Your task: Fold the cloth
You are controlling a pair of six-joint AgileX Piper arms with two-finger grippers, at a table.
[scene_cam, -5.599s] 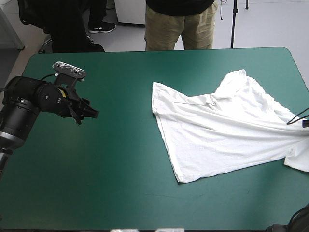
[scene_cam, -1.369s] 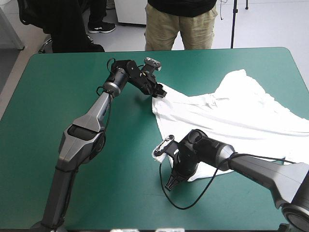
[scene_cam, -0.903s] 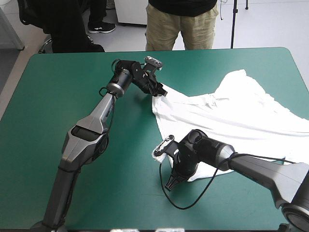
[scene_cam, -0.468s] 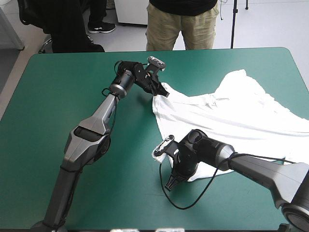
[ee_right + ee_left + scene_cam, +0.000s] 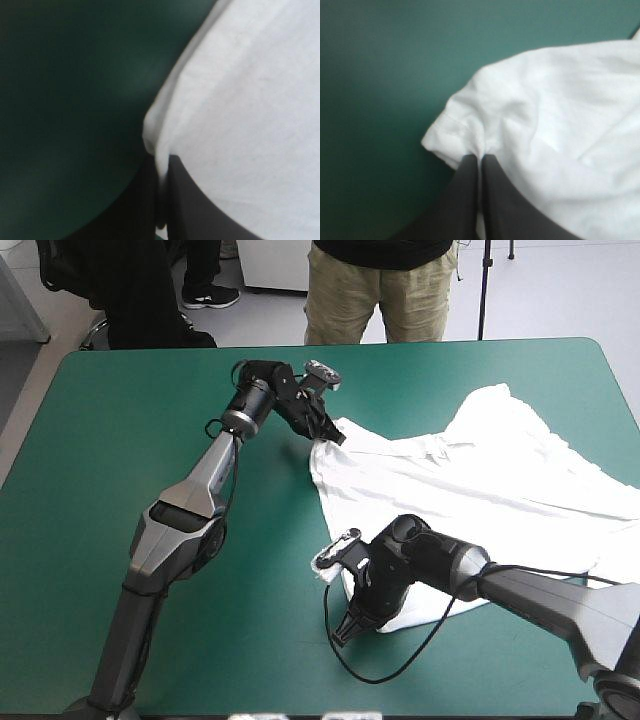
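since just before, my left gripper (image 5: 336, 436) has tugged the shirt (image 5: 480, 490) by its far-left corner a little toward the table's left side. my right gripper (image 5: 347, 626) has slid slightly toward the near edge with the near-left corner. the whole left hem now sits a bit farther left than it did.

left jaws: pressed together, clamped on the shirt. in the left wrist view the black fingers (image 5: 467, 200) meet in a point. white cloth puckers at their tips, and a small stitched hem corner bulges out beside them over the teal-green cover (image 5: 380, 75).

right jaws: all but closed, gripping the shirt too. in the right wrist view a thin fold of the white edge runs down between the fingers. there is cover on one side of them and cloth on the other.

the shirt lies spread on the right half of the table (image 5: 130, 460), mostly flat. long creases run across it and there is a rumpled hump toward the far right. its right side reaches the table's right edge. both held corners are on the shirt's left side, the left gripper's toward the far edge and the right gripper's toward the near edge, well apart.
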